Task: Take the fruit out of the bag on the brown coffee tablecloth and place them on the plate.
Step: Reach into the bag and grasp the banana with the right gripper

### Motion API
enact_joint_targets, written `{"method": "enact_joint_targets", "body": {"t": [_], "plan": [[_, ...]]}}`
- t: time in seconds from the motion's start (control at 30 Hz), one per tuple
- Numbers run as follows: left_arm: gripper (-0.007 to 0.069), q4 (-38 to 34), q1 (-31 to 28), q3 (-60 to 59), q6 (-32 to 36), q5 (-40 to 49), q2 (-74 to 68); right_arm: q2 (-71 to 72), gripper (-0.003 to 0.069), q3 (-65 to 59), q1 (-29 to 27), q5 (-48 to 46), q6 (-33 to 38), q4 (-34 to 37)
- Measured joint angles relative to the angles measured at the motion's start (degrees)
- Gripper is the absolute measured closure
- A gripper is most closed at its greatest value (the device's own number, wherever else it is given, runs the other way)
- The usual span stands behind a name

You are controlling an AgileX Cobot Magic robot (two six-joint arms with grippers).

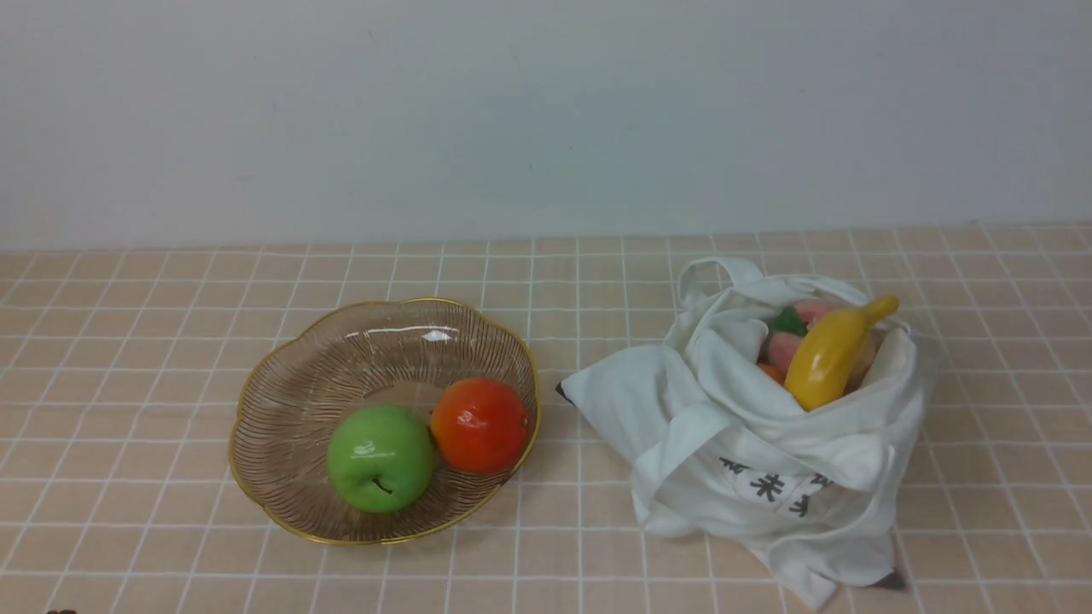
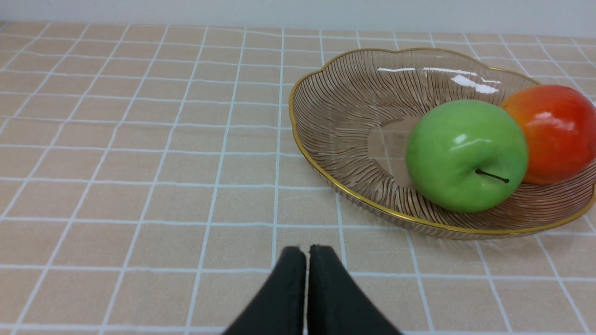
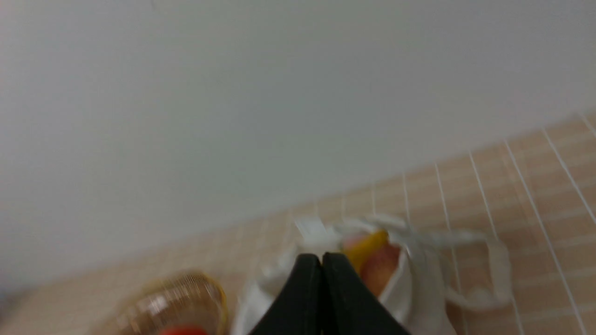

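The white cloth bag (image 1: 751, 435) sits on the checked tan tablecloth (image 1: 128, 341) at the right. A yellow banana (image 1: 832, 351) sticks out of its mouth over a pink peach (image 1: 789, 337) with a green leaf. The ribbed glass plate (image 1: 281, 375) at the left holds a green apple (image 1: 380, 458) and a red-orange ball (image 1: 480, 425). Neither gripper shows in the front view. My left gripper (image 2: 307, 251) is shut and empty, low over the cloth beside the plate (image 2: 335, 121). My right gripper (image 3: 321, 258) is shut and empty, with the blurred bag (image 3: 419, 279) beyond it.
A pale wall runs behind the table. The bag's strap handle (image 1: 717, 273) loops up at its far side. Bare cloth lies left of the plate and between plate and bag.
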State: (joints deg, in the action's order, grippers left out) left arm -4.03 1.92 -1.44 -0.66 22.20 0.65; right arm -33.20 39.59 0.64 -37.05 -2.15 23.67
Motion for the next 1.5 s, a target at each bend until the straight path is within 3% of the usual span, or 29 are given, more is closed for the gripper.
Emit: {"method": "enact_joint_targets", "body": {"t": [0.07, 0.2, 0.47, 0.6, 0.67, 0.7, 0.77, 0.83, 0.9, 0.93, 1.0, 1.1, 1.2, 1.3, 1.4, 1.5], "plan": [[0.0632, 0.0, 0.0, 0.0, 0.0, 0.0, 0.0, -9.7, 0.0671, 5.6, 0.0, -8.0, 5.3, -0.5], [0.0632, 0.0, 0.0, 0.0, 0.0, 0.0, 0.0, -23.3, 0.0671, 14.6, 0.2, -15.5, 10.9, 1.1], [0.0632, 0.0, 0.0, 0.0, -0.1, 0.0, 0.0, -36.7, 0.0662, 21.4, 4.7, -15.6, 12.3, 2.6], [0.0632, 0.0, 0.0, 0.0, -0.1, 0.0, 0.0, -40.1, 0.0614, 21.6, 9.2, -13.1, 10.5, 0.0], [0.0632, 0.0, 0.0, 0.0, -0.1, 0.0, 0.0, -42.7, 0.0531, 21.6, 11.0, -11.8, 8.4, -3.0], [0.0632, 0.0, 0.0, 0.0, -0.1, 0.0, 0.0, -43.1, 0.0523, 21.6, 11.1, -11.8, 8.2, -3.0], [0.0632, 0.0, 0.0, 0.0, -0.1, 0.0, 0.0, -45.6, 0.0405, 21.6, 11.4, -11.0, 5.9, -4.5], [0.0632, 0.0, 0.0, 0.0, -0.1, 0.0, 0.0, -46.5, 0.0362, 21.6, 11.4, -10.6, 5.2, -4.7], [0.0632, 0.0, 0.0, 0.0, -0.1, 0.0, 0.0, -49.2, 0.0249, 21.6, 11.4, -9.2, 4.1, -4.8], [0.0632, 0.0, 0.0, 0.0, -0.1, 0.0, 0.0, -49.4, 0.0249, 21.6, 11.4, -9.1, 4.1, -4.8], [0.0632, 0.0, 0.0, 0.0, -0.1, 0.0, 0.0, -51.9, 0.0162, 21.6, 11.6, -6.5, 4.1, -4.1], [0.0632, 0.0, 0.0, 0.0, -0.1, 0.0, 0.0, -53.5, 0.0134, 21.6, 11.6, -4.4, 4.1, -2.4], [0.0632, 0.0, 0.0, 0.0, -0.1, 0.0, 0.0, -54.6, 0.0132, 21.6, 11.6, -2.8, 4.1, -1.2], [0.0632, 0.0, 0.0, 0.0, -0.1, 0.0, 0.0, -54.9, 0.0193, 21.6, 11.6, -2.2, 4.1, -0.9], [0.0632, 0.0, 0.0, 0.0, -0.1, 0.0, 0.0, -54.9, 0.0349, 21.6, 11.7, -2.2, 4.1, -0.7], [0.0632, 0.0, 0.0, 0.0, -0.1, 0.0, 0.0, -54.9, 0.0343, 21.7, 11.7, -2.2, 4.1, -1.3]]}}
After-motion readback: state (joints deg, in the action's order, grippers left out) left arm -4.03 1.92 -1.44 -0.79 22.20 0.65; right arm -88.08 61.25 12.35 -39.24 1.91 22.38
